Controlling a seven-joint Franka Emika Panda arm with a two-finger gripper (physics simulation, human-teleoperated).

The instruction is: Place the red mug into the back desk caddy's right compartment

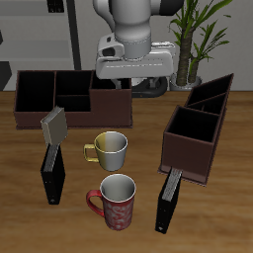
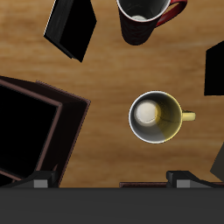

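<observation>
The red mug [image 1: 117, 201] with a pale swirly pattern stands upright near the table's front edge; its rim also shows in the wrist view [image 2: 149, 17]. The back desk caddy [image 1: 69, 111] is a long dark-brown box at the table's back. Its right compartment [image 1: 36, 92] is the large square black-lined end section, and it holds nothing. My gripper [image 1: 124, 79] hangs open and empty above the table's back, beside the caddy's right end and well behind the red mug. In the wrist view my gripper [image 2: 109, 179] has its fingertips [image 2: 39, 180] wide apart.
A pale metallic mug with a yellow handle [image 1: 109, 149] [image 2: 157, 118] stands between my gripper and the red mug. A second brown caddy [image 1: 198, 133] [image 2: 35, 122] sits at an angle. Two black books [image 1: 51, 173] [image 1: 168, 203] stand on either side of the mugs.
</observation>
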